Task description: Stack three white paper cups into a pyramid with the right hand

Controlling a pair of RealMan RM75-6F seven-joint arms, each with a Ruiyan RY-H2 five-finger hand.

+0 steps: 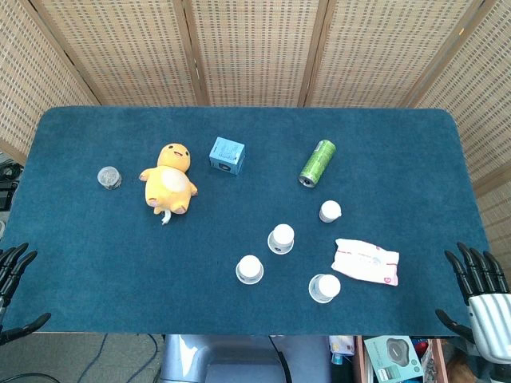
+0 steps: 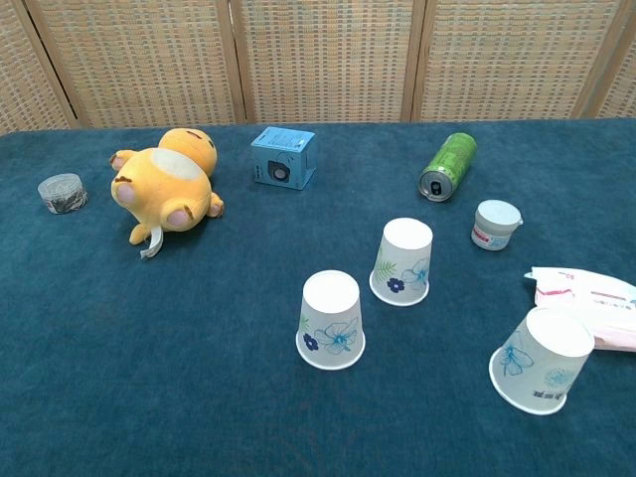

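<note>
Three white paper cups with blue flower prints sitting upside down on the dark blue cloth table (image 1: 96, 263): left cup (image 2: 331, 320), middle cup (image 2: 403, 260), right cup (image 2: 542, 359) leaning a bit, just in front of the pink and white wipes pack (image 2: 586, 296). All three standing apart, none stacked. Lying well away from the right hand (image 1: 483, 291), waiting at the table's right edge, fingers spread, holding nothing. Left hand (image 1: 16, 279) hanging at the left edge, fingers apart, touching nothing. Farther back, resting: yellow plush toy (image 2: 164, 184), small blue box (image 2: 283, 157), green can (image 2: 447, 165), small white jar (image 2: 494, 224).
</note>
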